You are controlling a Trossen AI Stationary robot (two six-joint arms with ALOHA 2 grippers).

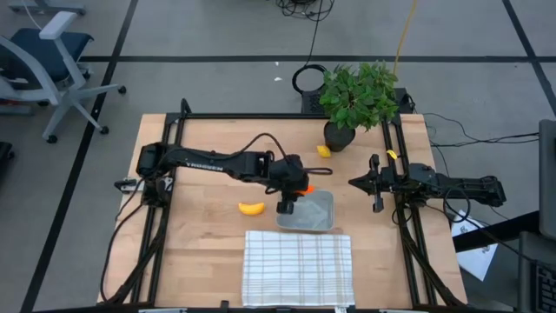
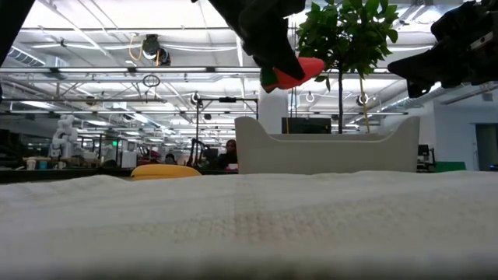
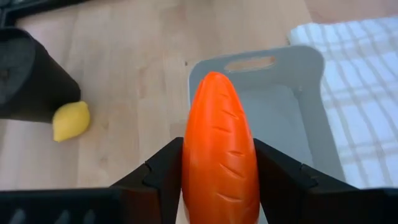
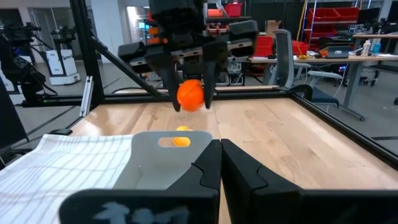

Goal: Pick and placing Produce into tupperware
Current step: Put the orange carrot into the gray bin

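The left tool is clamped on the carrot above the empty tupperware. Banana and lemon lie on the bench; the right tool waits, fingers together

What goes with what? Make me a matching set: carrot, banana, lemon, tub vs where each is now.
Things:
1. carrot
2. banana
3. lemon
4. tub

Places:
A. on the table beside the plant pot
B. held in the left gripper, above the tub's edge
C. on the table just beyond the cloth, empty
D. lying on bare wood, on the tub's left

Pairs: 1-B, 2-D, 3-A, 4-C
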